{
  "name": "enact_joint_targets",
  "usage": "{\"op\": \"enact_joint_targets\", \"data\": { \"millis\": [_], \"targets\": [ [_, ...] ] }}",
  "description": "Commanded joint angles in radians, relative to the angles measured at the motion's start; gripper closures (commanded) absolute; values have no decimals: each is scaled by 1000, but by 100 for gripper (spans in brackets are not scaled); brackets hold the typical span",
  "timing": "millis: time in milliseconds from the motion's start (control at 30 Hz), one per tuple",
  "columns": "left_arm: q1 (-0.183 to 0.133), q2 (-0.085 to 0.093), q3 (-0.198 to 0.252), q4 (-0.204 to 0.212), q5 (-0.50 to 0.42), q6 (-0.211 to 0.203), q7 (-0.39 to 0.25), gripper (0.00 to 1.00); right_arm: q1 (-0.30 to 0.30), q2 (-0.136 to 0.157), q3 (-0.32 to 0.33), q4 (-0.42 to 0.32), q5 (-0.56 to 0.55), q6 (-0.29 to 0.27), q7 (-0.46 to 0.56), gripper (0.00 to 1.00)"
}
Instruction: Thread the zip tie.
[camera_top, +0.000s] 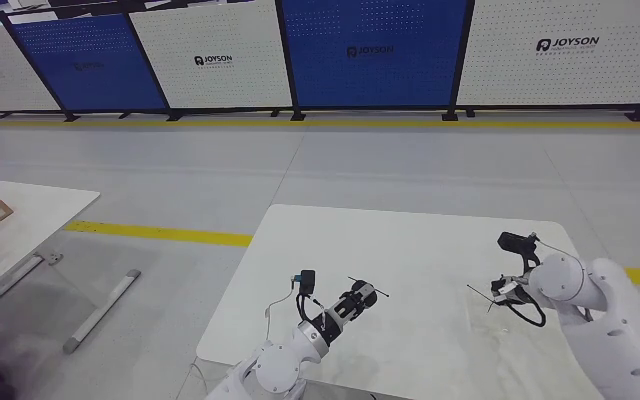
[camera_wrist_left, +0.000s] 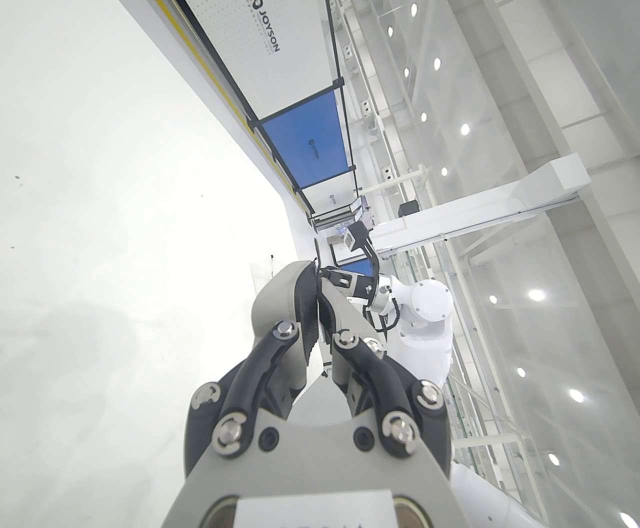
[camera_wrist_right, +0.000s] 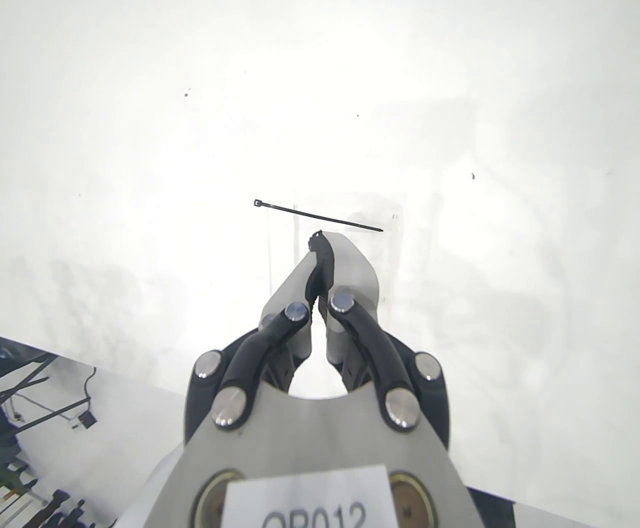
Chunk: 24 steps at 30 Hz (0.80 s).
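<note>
A thin black zip tie lies crosswise in the tips of my left gripper, which hovers over the white table near its front edge. From the left wrist, that gripper is shut, and a short length of the tie pokes past its tips. A second zip tie lies flat on the table, just beyond my right gripper. The right gripper is shut, with a small dark bit at its tip. From above, this gripper sits at the table's right side, beside that tie.
A clear plastic sheet lies under the loose tie. The table's near edge runs close behind my right wrist, with cables on the floor below. Another white table stands far left, and blue and white panels line the back.
</note>
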Motion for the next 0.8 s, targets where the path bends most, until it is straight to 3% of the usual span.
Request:
{"op": "enact_joint_targets", "data": {
  "millis": [0, 367, 433, 600, 700, 767],
  "targets": [
    [0, 0, 0, 0, 0, 0, 0, 100, 0, 0, 0, 0, 0, 0, 0, 100],
    [0, 0, 0, 0, 0, 0, 0, 100, 0, 0, 0, 0, 0, 0, 0, 100],
    [0, 0, 0, 0, 0, 0, 0, 100, -17, 0, 9, -2, 12, -11, -44, 100],
    [0, 0, 0, 0, 0, 0, 0, 100, -87, 12, 123, -57, 150, -62, -136, 100],
    [0, 0, 0, 0, 0, 0, 0, 100, -165, 22, 201, -124, 238, -114, -202, 100],
    [0, 0, 0, 0, 0, 0, 0, 100, -218, 27, 232, -189, 249, -115, -242, 100]
  ]
}}
